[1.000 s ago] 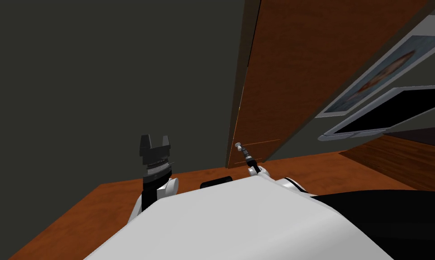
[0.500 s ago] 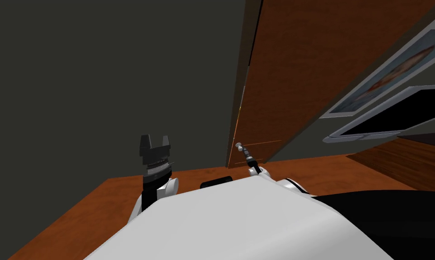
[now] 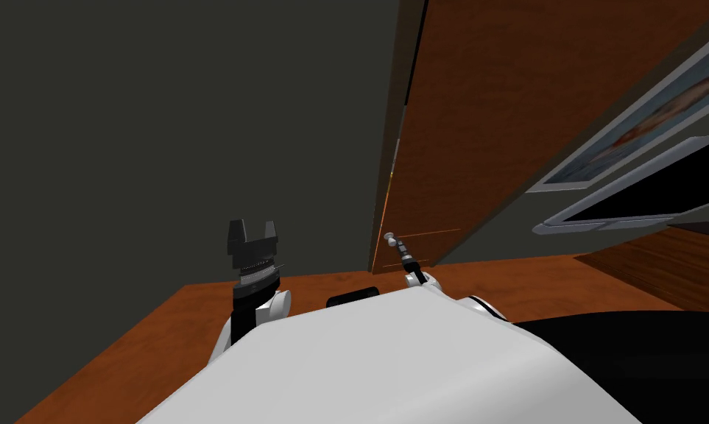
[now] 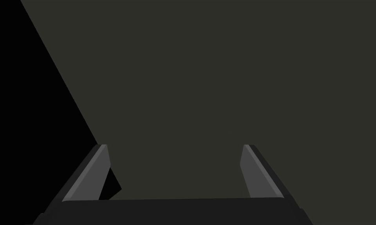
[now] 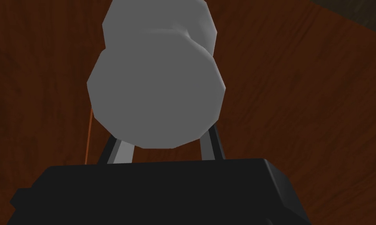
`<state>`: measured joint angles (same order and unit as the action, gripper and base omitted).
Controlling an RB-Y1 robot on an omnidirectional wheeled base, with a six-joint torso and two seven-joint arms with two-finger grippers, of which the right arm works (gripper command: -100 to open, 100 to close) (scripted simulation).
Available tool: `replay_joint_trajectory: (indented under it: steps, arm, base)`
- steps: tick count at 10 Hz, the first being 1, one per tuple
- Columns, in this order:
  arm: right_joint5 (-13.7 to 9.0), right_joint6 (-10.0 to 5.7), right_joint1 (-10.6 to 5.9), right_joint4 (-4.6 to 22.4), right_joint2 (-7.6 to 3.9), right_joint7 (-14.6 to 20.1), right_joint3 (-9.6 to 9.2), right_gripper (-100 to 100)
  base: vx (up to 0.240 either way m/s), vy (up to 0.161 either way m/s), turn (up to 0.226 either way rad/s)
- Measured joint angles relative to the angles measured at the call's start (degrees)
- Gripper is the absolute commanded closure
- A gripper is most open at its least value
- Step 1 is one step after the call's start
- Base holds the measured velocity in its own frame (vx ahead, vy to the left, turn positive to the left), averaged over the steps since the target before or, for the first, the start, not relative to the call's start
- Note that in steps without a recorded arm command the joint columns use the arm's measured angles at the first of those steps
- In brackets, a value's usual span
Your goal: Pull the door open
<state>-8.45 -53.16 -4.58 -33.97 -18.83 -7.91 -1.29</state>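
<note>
In the head view the brown wooden door (image 3: 492, 110) stands slightly ajar, with a thin black area along its edge by the dark door frame (image 3: 388, 132). Its grey round knob (image 3: 389, 237) sits low on the door. My right gripper (image 3: 398, 249) reaches up to it. Seen from the right wrist, the knob (image 5: 155, 90) is large and close, and the right gripper (image 5: 165, 150) is shut on it, a finger pressing each side. My left gripper (image 3: 252, 234) is raised before the dark grey wall, and its fingers (image 4: 93, 172) stand open with nothing between them.
A dark grey wall (image 3: 161, 132) runs to the left of the door. On the wall right of the door hang a framed picture (image 3: 640, 125) and a light-framed black panel (image 3: 654, 191). The floor (image 3: 161, 331) is reddish wood.
The door has swung a little further from its frame, widening the black sliver. The whole head view has shifted slightly, with the wall pictures sliding right. My arms keep their pose.
</note>
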Motion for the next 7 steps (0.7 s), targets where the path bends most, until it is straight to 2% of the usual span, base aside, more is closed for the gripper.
replay_joint_trajectory:
  steps: [1,2,5,6,7]
  arm:
    - [-0.3,-0.55,-0.91,1.7,-0.07,1.1,-0.05,100]
    - [-0.9,-0.15,0.12,0.2,-0.09,2.4,0.03,100]
    - [-1.3,0.22,0.75,-0.5,0.11,3.8,-0.11,100]
    - [-1.3,-0.39,-0.72,1.7,0.2,3.8,-0.11,100]
    - [-1.8,-0.19,-0.64,1.5,-0.01,5.0,-0.11,100]
  base:
    - [-0.052,-0.031,0.124]
    - [-0.04,-0.033,0.061]
    - [-0.004,0.002,-0.018]
    - [-0.035,-0.008,0.084]
    - [-0.072,-0.042,0.187]
